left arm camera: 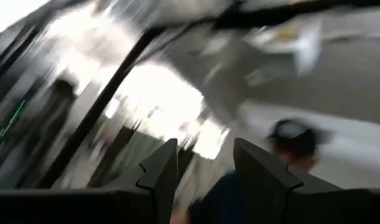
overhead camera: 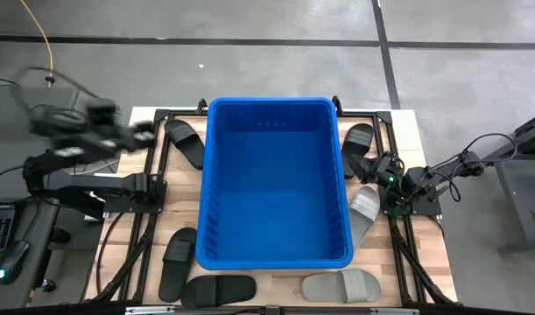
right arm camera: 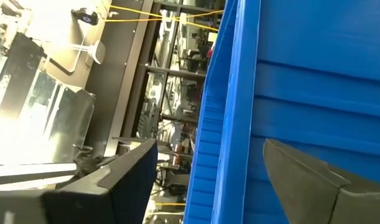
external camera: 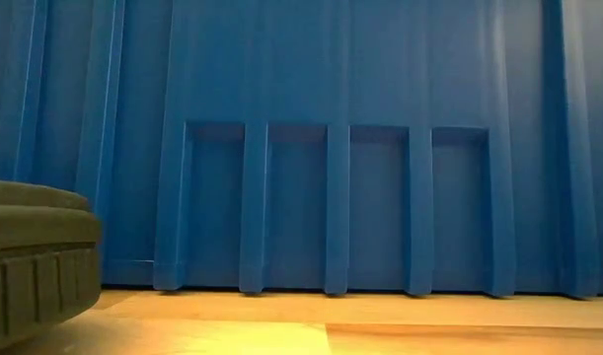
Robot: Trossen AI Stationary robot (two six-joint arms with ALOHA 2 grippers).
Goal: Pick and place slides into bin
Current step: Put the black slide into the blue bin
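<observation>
The blue bin [overhead camera: 276, 175] stands in the middle of the table and is empty. Slides lie flat around it: a black one [overhead camera: 184, 143] at the far left, a black one [overhead camera: 359, 138] at the far right, a grey one [overhead camera: 363, 214] on the right, and a grey [overhead camera: 341, 284] and two black ones [overhead camera: 219, 287] [overhead camera: 177, 261] along the near side. My left gripper [overhead camera: 144, 133] [left arm camera: 205, 152] is raised at the table's left edge, blurred, open and empty. My right gripper [overhead camera: 376, 166] [right arm camera: 208, 186] is open and empty beside the bin's right wall [right arm camera: 239, 93], over a black slide.
The bin's ribbed wall [external camera: 331, 148] fills the low view, with a black slide's sole [external camera: 35, 256] at its left. A black frame runs along both sides of the table [overhead camera: 158, 175]. A person in a cap [left arm camera: 292, 140] shows in the left wrist view.
</observation>
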